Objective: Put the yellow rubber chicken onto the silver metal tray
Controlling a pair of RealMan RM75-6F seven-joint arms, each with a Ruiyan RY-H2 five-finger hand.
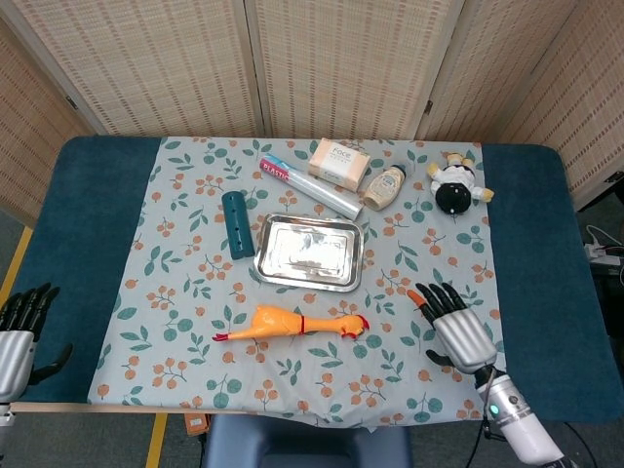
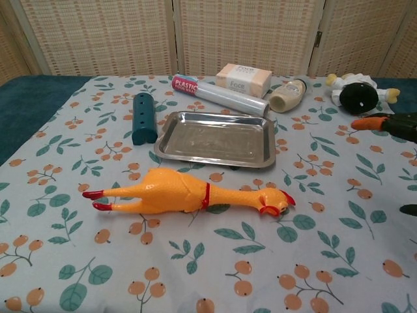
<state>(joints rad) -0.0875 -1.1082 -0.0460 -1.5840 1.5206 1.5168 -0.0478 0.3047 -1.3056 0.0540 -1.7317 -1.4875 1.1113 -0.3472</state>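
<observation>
The yellow rubber chicken (image 1: 292, 323) (image 2: 186, 192) lies on its side on the floral cloth, red feet to the left and head to the right. Just beyond it sits the silver metal tray (image 1: 281, 269) (image 2: 171, 147), with nothing in it. My right hand (image 1: 455, 326) hovers to the right of the chicken's head with its fingers spread and nothing in it; in the chest view only its fingertips (image 2: 384, 122) show at the right edge. My left hand (image 1: 19, 333) stays at the table's front left corner, fingers apart and holding nothing.
A teal cylinder (image 1: 237, 223) lies left of the tray. Behind the tray are a plastic-wrap roll (image 1: 310, 188), a soap box (image 1: 339, 163), a small bottle (image 1: 383, 186) and a black-and-white toy (image 1: 456, 184). Wicker screens close off the back.
</observation>
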